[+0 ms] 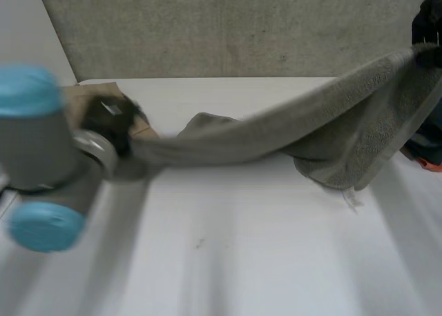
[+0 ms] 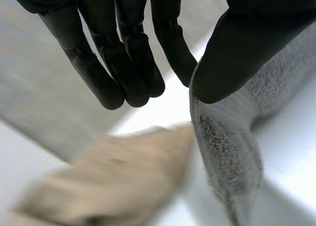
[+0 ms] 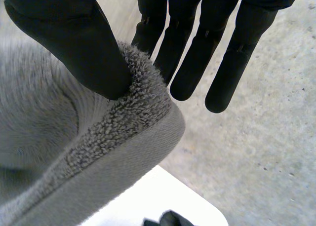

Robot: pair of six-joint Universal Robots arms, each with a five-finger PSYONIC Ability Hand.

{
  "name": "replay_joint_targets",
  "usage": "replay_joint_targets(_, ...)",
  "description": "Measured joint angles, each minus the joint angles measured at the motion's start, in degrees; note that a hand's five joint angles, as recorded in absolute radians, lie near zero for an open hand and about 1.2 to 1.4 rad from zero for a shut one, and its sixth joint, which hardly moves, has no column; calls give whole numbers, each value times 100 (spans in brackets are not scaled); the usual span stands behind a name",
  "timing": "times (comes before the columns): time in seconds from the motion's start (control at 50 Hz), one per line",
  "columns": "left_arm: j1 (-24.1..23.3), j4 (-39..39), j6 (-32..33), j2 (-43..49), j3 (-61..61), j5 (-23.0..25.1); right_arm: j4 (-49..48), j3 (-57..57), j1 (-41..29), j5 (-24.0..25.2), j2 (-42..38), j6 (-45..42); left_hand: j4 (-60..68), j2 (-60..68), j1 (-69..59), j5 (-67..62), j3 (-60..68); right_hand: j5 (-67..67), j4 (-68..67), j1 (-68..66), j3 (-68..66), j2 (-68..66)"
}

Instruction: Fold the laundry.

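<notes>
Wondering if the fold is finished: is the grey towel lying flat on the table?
No, the grey towel hangs between the left hand and the raised right hand, sagging to the table midway.

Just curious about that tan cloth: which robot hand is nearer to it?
Left. The left hand is right beside the tan cloth; the right hand is far across the table, holding the grey towel up.

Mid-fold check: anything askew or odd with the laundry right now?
The grey towel is strung lopsidedly: the right hand pinches one end high and the left hand pinches the other low, so its middle sags and bunches on the white table. A tan cloth lies beside the left hand.
</notes>
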State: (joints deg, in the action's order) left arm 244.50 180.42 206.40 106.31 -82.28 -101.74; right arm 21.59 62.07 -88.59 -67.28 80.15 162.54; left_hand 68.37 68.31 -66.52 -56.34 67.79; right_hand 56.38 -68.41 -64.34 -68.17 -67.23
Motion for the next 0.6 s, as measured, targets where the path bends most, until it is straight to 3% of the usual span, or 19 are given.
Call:
replay_joint_targets(0.14, 732, -304, 58, -2039, -8, 734, 584, 27, 336, 197, -119, -1267, 1, 0, 0, 0, 0, 0, 0, 0, 0, 0)
replay_joint_targets(0.16, 843, -425, 75, -2263, 39, 923, 878, 28, 415, 217, -166, -1798, 1, 0, 0, 0, 0, 0, 0, 0, 0, 0)
replay_joint_targets(0.24, 1125, -987, 140, -2483, 276, 1457, 1414, 32, 466, 214, -270, -2782, 2, 20, 0, 0, 19, 2, 0, 0, 0, 0)
replay_joint_targets(0.32, 1139, -1522, 264, -2000, 593, 1687, 1820, 50, 248, 196, -475, -3570, 3, 20, 0, -92, 19, 148, 0, 0, 0, 0)
replay_joint_targets(0.42, 967, -1732, 538, -860, 1063, 1515, 1875, -9, -177, 97, -905, -3866, 3, 19, 0, -123, 19, 159, 0, 0, 0, 0)
replay_joint_targets(0.5, 868, -1661, 763, 135, 1614, 1242, 1569, -268, -496, -107, -1428, -3843, 4, 20, 0, -123, 20, 159, 0, 0, 0, 0)
replay_joint_targets(0.6, 816, -1328, 915, 1540, 3197, 981, 403, -1186, -849, -548, -2292, -3528, 5, 19, 0, -123, 25, 159, -7, 0, 0, 0)
